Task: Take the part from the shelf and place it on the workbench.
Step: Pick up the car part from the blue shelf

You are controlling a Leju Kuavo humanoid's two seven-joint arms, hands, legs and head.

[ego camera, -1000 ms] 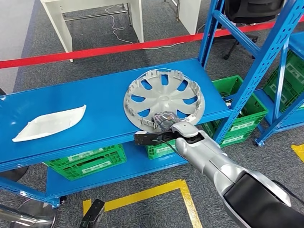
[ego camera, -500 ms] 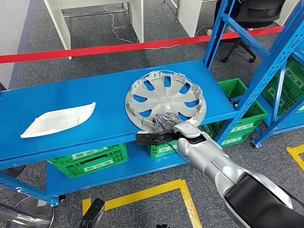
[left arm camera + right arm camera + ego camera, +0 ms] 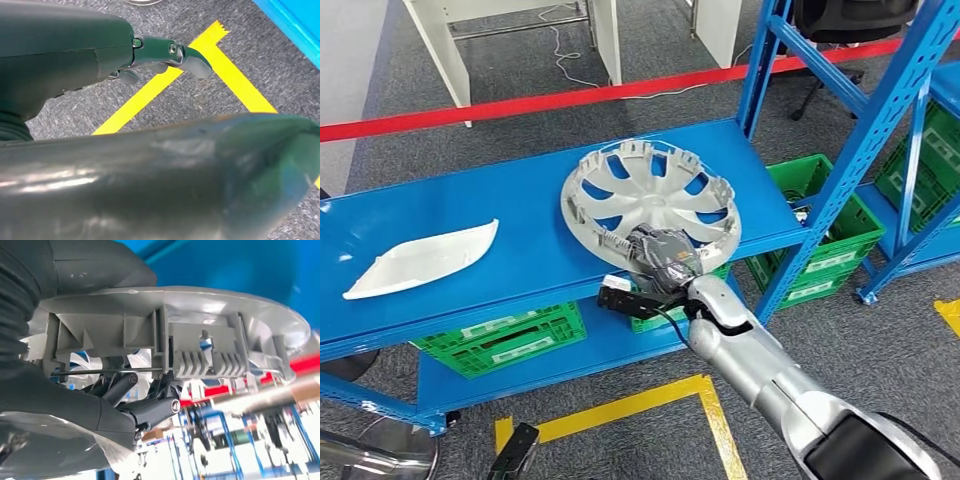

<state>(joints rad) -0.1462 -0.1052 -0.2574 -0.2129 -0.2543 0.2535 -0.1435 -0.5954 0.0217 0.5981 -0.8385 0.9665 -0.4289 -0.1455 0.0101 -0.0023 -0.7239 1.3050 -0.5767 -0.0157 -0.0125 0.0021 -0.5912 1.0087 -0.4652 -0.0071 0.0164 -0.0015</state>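
Right hand (image 3: 661,262) closed on near rim of hubcap (image 3: 650,203), fingers (image 3: 151,410) hooked over the edge, thumb side under it. Disc extends away from the hand, flat, far rim over the blue shelf (image 3: 471,230), near rim tilted up, apparently off the surface. No long axis; round. Left hand (image 3: 166,55) hangs low, holding nothing, well apart from the part. Next, judged: draw back toward body, keeping disc level.
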